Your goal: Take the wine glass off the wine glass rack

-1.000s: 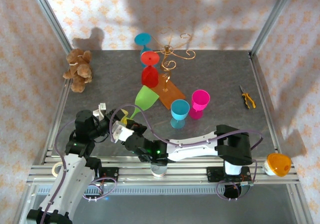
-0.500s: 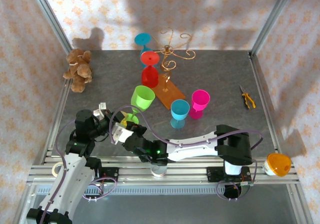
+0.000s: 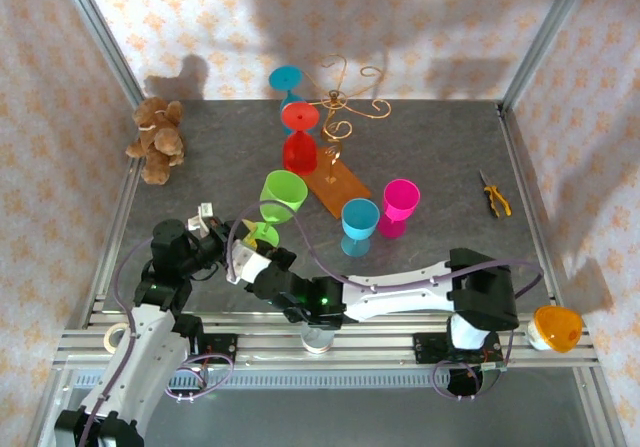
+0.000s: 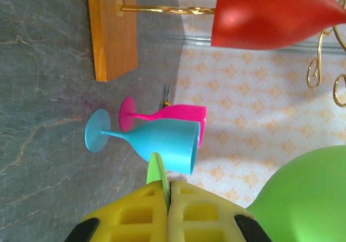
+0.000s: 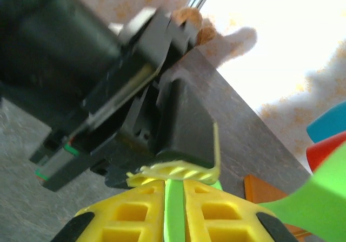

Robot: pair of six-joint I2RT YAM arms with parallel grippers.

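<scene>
The left gripper [image 4: 166,192] clamps the green wine glass [image 3: 283,193] by its foot as the right gripper lets go. Its stem rises upright just beyond them, mouth up.

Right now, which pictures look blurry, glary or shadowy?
Top external: sharp, teddy bear shadowing the wall. Left wrist: glare on the red glass, near green glass soft. Right wrist: close black casing blurred, background washed out.

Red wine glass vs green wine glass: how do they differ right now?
Pose: the red wine glass hangs bowl-down on the wine glass rack; the green wine glass is bowl-up, off the rack. Contact: nothing grips the red one; the green one's foot is pinched in the left end effector. Both share the same stemmed shape.
</scene>
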